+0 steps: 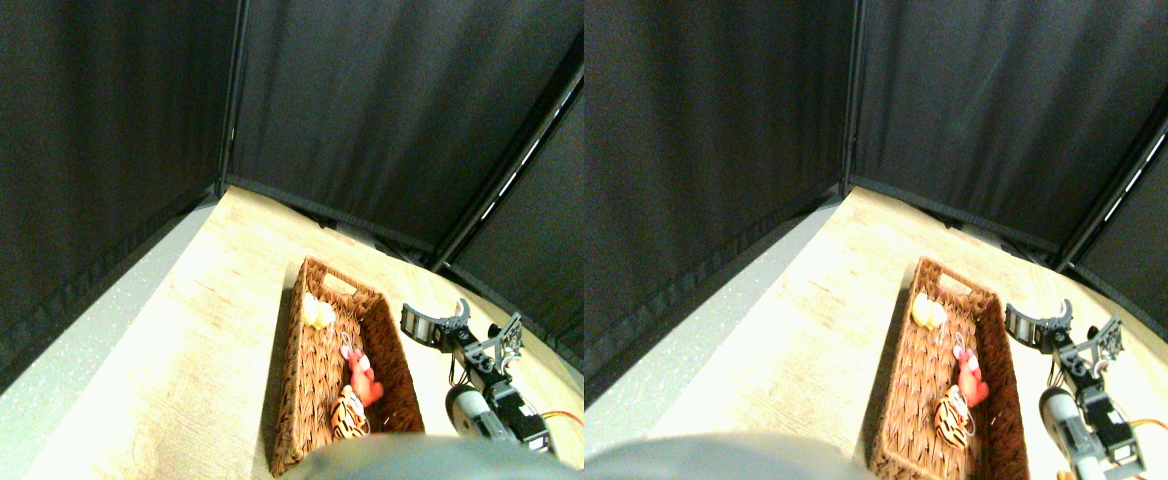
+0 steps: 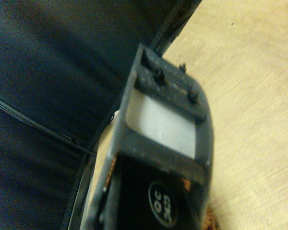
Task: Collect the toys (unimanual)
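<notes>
A long brown wicker basket [image 1: 289, 380] lies on the pale wood floor. Three toys rest inside it: a yellow one [image 1: 319, 313] at the far end, a red one [image 1: 365, 381] with a keyring loop near the middle, and an orange-black striped tiger [image 1: 348, 418] at the near end. My right gripper [image 1: 439, 322] hangs to the right of the basket, outside its rim and level with its far half. Its jaws stand apart with nothing between them. In the wrist view only one dark jaw frame shows, over the floor [image 2: 249, 96] and the curtain.
Black curtain panels [image 1: 364, 110] close off the back and both sides, meeting at a corner post behind the basket. A grey strip [image 1: 74, 370] runs along the left edge of the wood floor [image 1: 214, 330].
</notes>
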{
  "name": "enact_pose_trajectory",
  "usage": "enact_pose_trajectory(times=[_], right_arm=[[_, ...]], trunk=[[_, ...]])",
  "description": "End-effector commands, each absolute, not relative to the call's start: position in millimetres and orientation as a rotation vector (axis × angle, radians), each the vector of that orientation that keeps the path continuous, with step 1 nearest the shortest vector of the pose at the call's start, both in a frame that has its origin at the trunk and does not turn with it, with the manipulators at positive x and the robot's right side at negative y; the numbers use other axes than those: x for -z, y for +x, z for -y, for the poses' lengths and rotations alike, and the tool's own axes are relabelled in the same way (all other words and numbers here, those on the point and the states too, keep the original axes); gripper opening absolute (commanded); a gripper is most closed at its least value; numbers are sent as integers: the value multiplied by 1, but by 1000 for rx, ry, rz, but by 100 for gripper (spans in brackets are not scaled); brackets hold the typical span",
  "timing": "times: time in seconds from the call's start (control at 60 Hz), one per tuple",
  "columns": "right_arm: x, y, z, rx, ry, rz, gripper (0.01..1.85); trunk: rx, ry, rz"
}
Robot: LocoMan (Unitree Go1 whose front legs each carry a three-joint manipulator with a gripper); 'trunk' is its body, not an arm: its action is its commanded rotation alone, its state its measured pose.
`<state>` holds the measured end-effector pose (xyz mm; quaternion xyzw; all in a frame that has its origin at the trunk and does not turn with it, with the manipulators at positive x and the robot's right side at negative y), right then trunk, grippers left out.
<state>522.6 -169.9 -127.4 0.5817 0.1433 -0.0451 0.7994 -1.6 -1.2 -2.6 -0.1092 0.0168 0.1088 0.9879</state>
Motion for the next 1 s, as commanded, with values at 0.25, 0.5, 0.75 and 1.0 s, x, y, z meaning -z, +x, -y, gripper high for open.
enact_pose_trajectory(times=[0.25, 0.5, 0.75, 1.0], right_arm=[[116, 507, 232, 180, 1129, -42, 65], [123, 477, 253, 237, 1081, 19, 63], [137, 441, 262, 287, 1117, 32, 71], [152, 409, 255, 362, 1149, 7, 79]], trunk=[[-53, -138, -65], [-1, -112, -78], [39, -104, -87], [58, -110, -86]])
